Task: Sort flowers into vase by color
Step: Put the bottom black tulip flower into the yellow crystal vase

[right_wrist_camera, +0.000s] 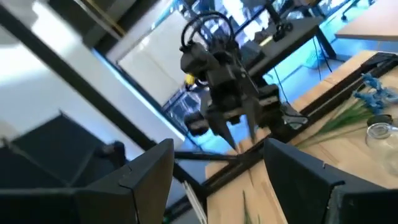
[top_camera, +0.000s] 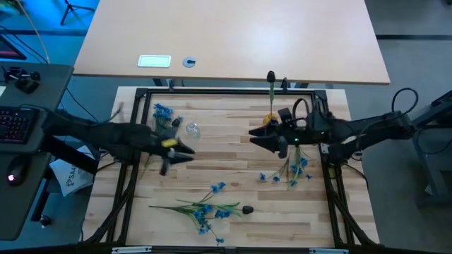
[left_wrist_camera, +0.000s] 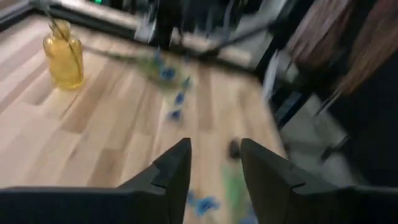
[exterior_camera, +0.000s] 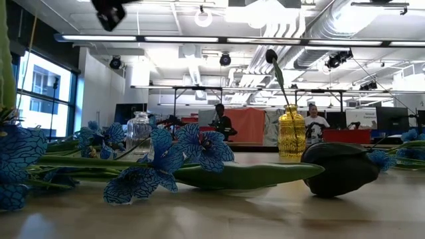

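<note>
Both grippers hover open and empty above the middle of the table. My left gripper (top_camera: 189, 153) is near the clear glass vase (top_camera: 192, 129), and my right gripper (top_camera: 253, 135) is beside the yellow vase (top_camera: 270, 120). The yellow vase holds one dark-budded stem (top_camera: 270, 76), seen upright in the low view (exterior_camera: 273, 58). A blue sprig (top_camera: 164, 111) lies by the clear vase. More blue sprigs (top_camera: 205, 209) and a dark bud (top_camera: 247, 209) lie near the table's near edge, and the bud (exterior_camera: 342, 169) rests on its side. Another blue bunch (top_camera: 293, 169) lies under the right arm.
A black frame (top_camera: 226, 92) borders the wooden work surface, with rails along both sides. A larger tabletop (top_camera: 233, 42) stands beyond the far edge. A keyboard and mouse (top_camera: 14, 127) sit off to the left. People and desks show in the room beyond (exterior_camera: 315, 123).
</note>
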Controlling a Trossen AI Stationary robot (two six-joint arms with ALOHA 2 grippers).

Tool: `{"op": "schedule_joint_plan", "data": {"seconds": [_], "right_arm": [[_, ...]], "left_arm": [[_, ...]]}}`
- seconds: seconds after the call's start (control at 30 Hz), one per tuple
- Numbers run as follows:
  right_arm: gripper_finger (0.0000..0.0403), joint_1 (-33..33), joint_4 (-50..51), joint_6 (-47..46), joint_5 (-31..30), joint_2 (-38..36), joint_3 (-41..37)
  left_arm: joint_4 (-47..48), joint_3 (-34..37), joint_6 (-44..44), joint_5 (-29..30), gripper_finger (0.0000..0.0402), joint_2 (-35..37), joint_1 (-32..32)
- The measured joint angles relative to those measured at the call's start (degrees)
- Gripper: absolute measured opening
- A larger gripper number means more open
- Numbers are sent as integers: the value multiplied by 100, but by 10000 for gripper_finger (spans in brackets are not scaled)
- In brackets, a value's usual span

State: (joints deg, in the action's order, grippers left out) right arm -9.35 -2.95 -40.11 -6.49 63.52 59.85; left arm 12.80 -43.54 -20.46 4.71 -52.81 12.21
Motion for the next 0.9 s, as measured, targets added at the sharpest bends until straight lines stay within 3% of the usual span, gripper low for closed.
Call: {"op": "schedule_joint_plan", "data": {"seconds": [0.27, 0.43, 0.7, 0.9], "right_arm": [[243, -315, 2721, 443, 99, -32, 1025], [243, -466, 3952, 679, -17, -32, 1351], [243, -539, 5242, 1387, -32, -74, 1324], [243, -539, 5599, 1351, -209, -72, 1318]], "left_arm": [[250, -1195, 848, -437, 163, -2405, 475], [296, -1997, 743, -913, 163, -3620, 734], [877, -2836, 734, -878, 163, -4787, 742], [1000, -3000, 1235, -928, 163, -5274, 929]]}}
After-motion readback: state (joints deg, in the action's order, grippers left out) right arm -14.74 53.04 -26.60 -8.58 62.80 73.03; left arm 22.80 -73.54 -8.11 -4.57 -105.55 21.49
